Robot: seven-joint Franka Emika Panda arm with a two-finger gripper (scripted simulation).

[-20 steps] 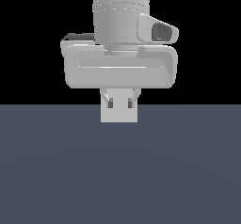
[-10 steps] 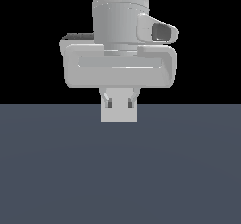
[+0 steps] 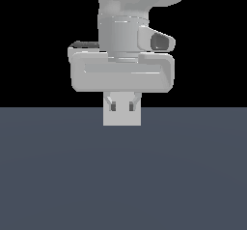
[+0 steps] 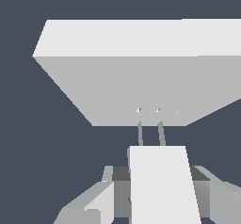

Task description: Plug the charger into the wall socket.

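Floor (image 3: 58, 176) is a flat dark slate-grey surface, uniform, no markings. Only thing standing on it is the wall socket (image 4: 136, 77) (white slab, upright, two small holes low on its face), seen from the wrist view.

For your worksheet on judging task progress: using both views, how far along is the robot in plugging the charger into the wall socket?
Done: the gripper holds the charger, shut on it. In hand: in the wrist view, its two prongs reach toward the two small holes in the wall socket, roughly lined up. Left: pushing in; the prongs still show, with a gap between block and plate.
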